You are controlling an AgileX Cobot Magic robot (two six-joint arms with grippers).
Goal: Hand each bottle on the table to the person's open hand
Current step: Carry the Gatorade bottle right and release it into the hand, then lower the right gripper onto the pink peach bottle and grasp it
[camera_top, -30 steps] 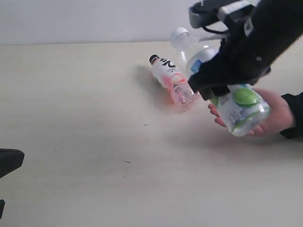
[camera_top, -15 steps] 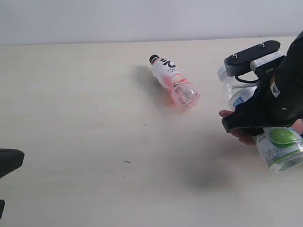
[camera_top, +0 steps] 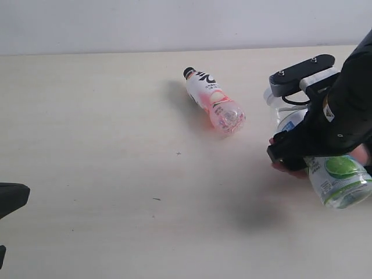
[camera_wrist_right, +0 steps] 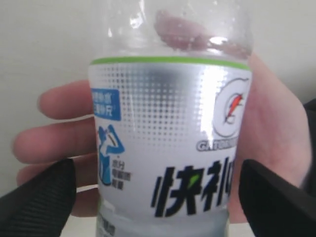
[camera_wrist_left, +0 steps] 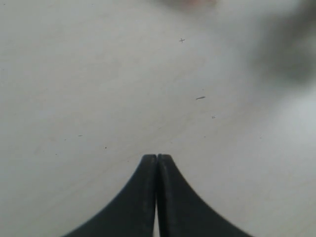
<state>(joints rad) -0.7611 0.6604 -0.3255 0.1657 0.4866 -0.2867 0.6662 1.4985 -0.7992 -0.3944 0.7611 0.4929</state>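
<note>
**Right wrist view.** Your right gripper (camera_wrist_right: 158, 197) stands wide, with one black finger (camera_wrist_right: 42, 197) on each side of the green-banded bottle (camera_wrist_right: 168, 138). On one side skin shows between finger and bottle wall. On the other the gap is only a sliver. You see no clamp on the bottle. It lies against the person's hand (camera_wrist_right: 279, 123), palm on one side and fingers spread on the other. The label is silver-white with a blue patch and dark characters.

**Exterior view.** The jaws do not show here, because the right arm (camera_top: 349, 110) covers them. This view adds that the bottle is tilted at the right edge, above the table (camera_top: 104, 151), with a shadow on the surface below. A clear part with a blue patch (camera_top: 289, 123) shows above the arm and a green-fruit end (camera_top: 340, 177) below it. The arm hides the join, so you cannot tell here whether they are one bottle. The pink bottle (camera_top: 212, 102) lies on its side on the table, black cap toward the far edge, apart from the arm.

**Left wrist view.** Your left gripper (camera_wrist_left: 157, 165) has its fingers pressed together, empty, over bare table. The exterior view shows only its dark tip at the lower-left edge, well apart from both bottles.
</note>
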